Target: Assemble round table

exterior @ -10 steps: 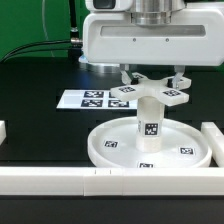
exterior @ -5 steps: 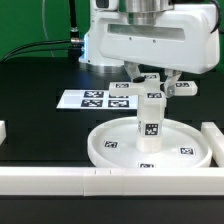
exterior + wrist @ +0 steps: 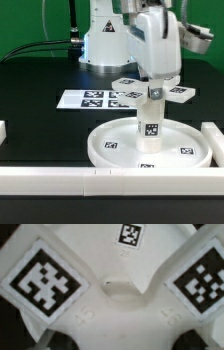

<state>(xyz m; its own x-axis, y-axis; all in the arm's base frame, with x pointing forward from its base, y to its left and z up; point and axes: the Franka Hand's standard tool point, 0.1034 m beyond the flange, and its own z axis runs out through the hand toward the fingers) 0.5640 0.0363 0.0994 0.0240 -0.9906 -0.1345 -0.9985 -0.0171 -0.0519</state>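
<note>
Gripper (image 3: 152,88) closed on the cross-shaped foot (image 3: 150,92), holding it flat atop the short cylindrical post (image 3: 149,122). Post upright, long axis vertical, standing in the hub of the round disc (image 3: 112,144). Foot's tagged arms (image 3: 45,280) spread level, filling the wrist view.

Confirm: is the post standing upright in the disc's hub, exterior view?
Yes: the post stands upright at the centre of the round disc, with the cross-shaped foot on top of it.

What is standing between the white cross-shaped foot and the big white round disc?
In the exterior view, the short white cylindrical post stands upright between the cross-shaped foot and the round disc.
</note>
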